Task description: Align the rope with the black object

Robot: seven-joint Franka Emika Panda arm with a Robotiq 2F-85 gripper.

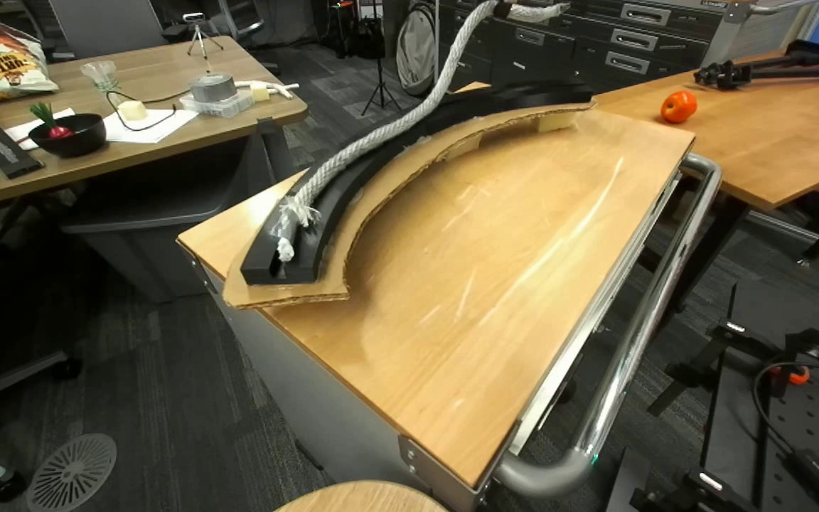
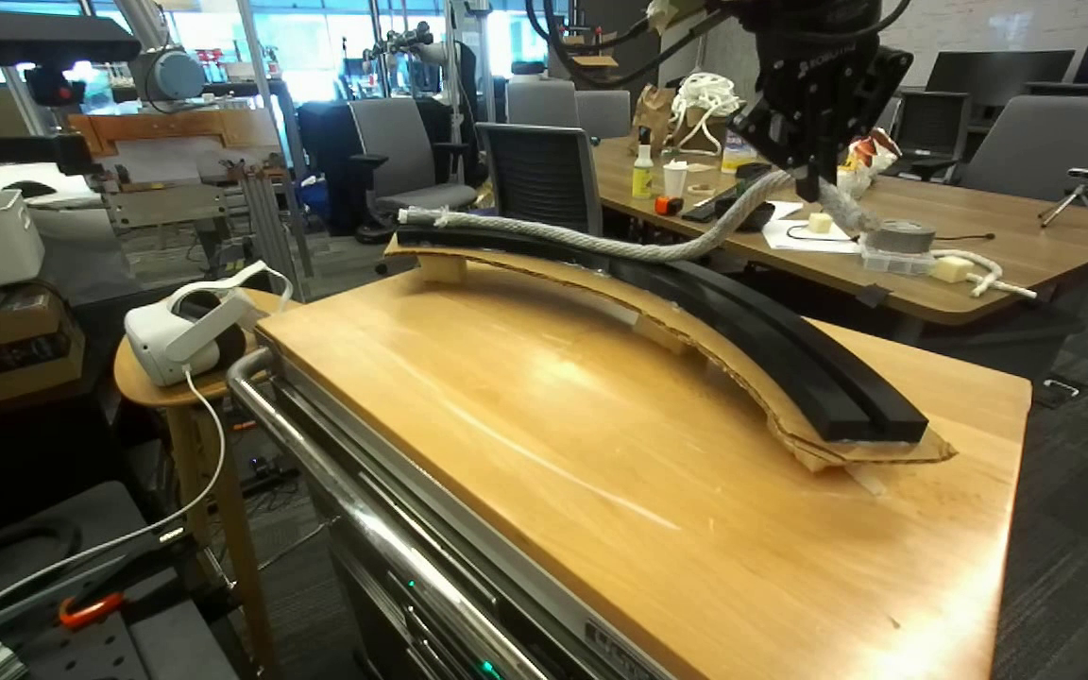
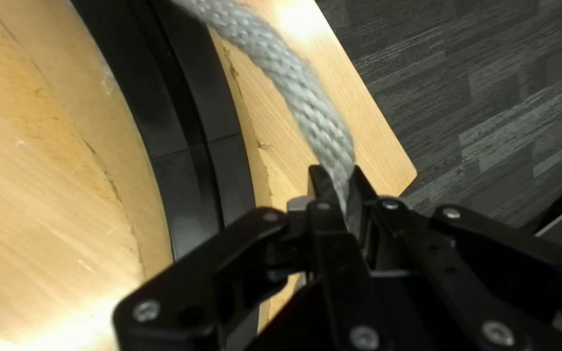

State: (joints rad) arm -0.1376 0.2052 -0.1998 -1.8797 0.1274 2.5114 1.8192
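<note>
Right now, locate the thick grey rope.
In an exterior view, the rope lies over the left half of the black strip, its right part held up by the fingers.

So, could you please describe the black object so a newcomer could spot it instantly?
Start at the wooden worktop with a chrome rail along one edge. Over it curves a raised cardboard sheet, bearing the black object. Unlike the pale braided rope, it is a broad arc grooved lengthwise.

We list: on worktop (image 1: pixel 523 213), cardboard (image 1: pixel 278 294); on cardboard, strip (image 2: pixel 808 378); along strip, one stretch of rope (image 1: pixel 356 151); other stretch raised, in gripper (image 3: pixel 338 179), right of strip in wrist view. Beside worktop: headset (image 2: pixel 164 342) on stool (image 2: pixel 135 380).
</note>
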